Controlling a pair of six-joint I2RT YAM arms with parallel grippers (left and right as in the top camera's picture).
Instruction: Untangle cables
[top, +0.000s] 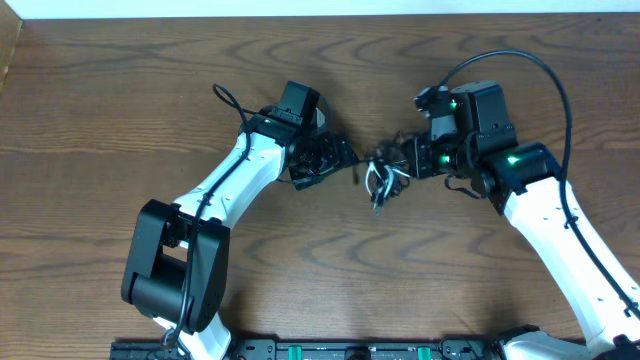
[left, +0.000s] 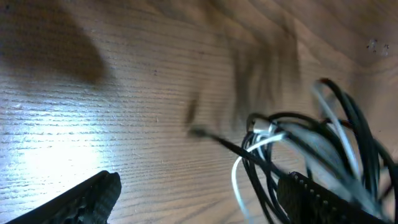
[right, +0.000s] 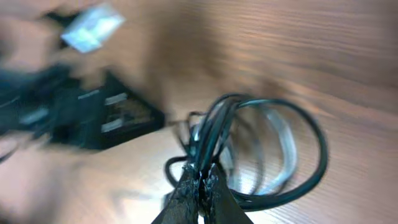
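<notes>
The cables sit tangled in one small bundle (top: 383, 180) at mid-table, between the two arms. In the left wrist view the black cable (left: 348, 118) and the white cable (left: 261, 146) loop together close to the right-hand finger. My left gripper (left: 202, 202) stands open just left of the bundle, with bare wood between its fingers; overhead it (top: 345, 160) points at the bundle. My right gripper (right: 200, 180) is shut on strands of the black cable (right: 317, 155), whose loops fan out beyond the tips around the white cable (right: 283, 143). Overhead it (top: 402, 166) meets the bundle from the right.
The wooden table (top: 120, 120) stretches out on all sides of the bundle. The thick black wire of the right arm (top: 545, 70) arcs above that arm. The left arm's base (top: 246, 349) stands at the front left.
</notes>
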